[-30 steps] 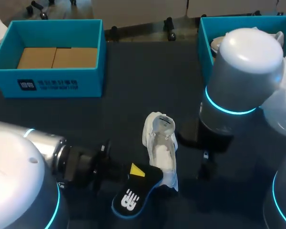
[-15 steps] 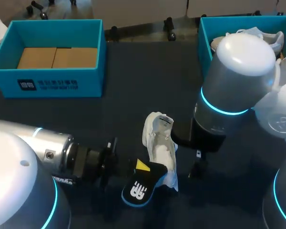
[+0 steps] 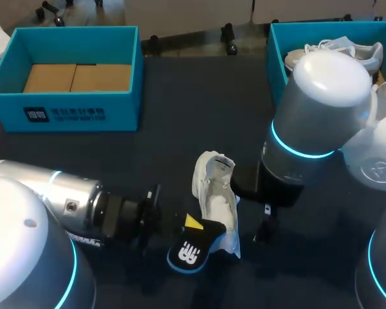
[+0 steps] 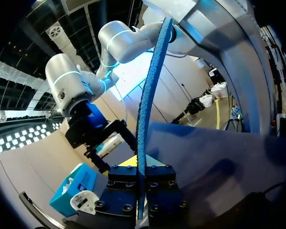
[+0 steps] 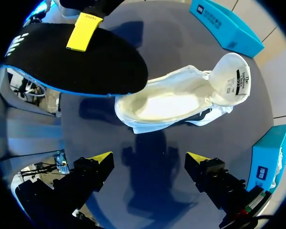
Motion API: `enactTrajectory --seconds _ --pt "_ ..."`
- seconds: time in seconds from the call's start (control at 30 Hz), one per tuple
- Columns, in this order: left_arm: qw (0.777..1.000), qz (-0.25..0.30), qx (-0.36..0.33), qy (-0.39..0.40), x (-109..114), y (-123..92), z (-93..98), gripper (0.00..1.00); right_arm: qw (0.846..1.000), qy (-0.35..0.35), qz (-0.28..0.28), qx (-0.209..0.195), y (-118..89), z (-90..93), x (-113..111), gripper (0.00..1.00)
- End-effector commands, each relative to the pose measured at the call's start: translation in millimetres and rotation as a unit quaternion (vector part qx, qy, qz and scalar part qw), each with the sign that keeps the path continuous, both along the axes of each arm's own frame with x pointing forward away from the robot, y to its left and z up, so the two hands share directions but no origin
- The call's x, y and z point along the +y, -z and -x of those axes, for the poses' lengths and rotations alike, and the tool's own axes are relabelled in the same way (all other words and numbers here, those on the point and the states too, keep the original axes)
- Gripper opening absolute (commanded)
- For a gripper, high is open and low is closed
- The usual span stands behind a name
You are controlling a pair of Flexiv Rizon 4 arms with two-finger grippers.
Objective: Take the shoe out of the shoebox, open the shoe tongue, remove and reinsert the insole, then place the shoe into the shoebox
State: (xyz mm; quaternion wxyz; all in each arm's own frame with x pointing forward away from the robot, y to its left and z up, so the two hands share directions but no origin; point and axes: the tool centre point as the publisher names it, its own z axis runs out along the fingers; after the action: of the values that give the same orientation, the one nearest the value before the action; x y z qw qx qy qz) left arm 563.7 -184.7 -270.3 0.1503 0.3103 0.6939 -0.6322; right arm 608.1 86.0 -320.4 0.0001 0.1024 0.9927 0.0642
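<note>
Two boxes: left box (image 3: 83,114) holds cardboard (image 3: 77,77), right box (image 3: 275,55) a shoe (image 3: 347,48).

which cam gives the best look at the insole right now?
Right wrist view: the insole shows its broad black face and blue rim, next to the white shoe. Left wrist view sees it only edge-on, as a thin blue strip clamped in the left gripper. Head view shows it small, part hidden by that gripper.
</note>
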Motion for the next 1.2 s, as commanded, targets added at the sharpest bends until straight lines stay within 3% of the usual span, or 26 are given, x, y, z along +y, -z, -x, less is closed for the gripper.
enactTrajectory --seconds 0.03,0.3,0.67,1.2 --pt "1.000 -0.003 0.002 0.000 -8 7 -5.5 0.00 1.000 0.000 0.000 0.000 2 0.1 1 1.00" --pt "1.000 -0.007 0.001 -0.007 -11 10 -10.2 0.00 1.000 0.000 0.000 0.000 2 0.1 1 1.00" --pt "1.000 0.009 -0.015 0.016 -19 -6 5.0 0.00 1.000 0.000 0.000 0.000 2 0.1 1 1.00" --pt "1.000 0.010 -0.026 0.012 -39 5 -4.5 0.00 1.000 0.000 0.000 0.000 2 0.1 1 1.00"
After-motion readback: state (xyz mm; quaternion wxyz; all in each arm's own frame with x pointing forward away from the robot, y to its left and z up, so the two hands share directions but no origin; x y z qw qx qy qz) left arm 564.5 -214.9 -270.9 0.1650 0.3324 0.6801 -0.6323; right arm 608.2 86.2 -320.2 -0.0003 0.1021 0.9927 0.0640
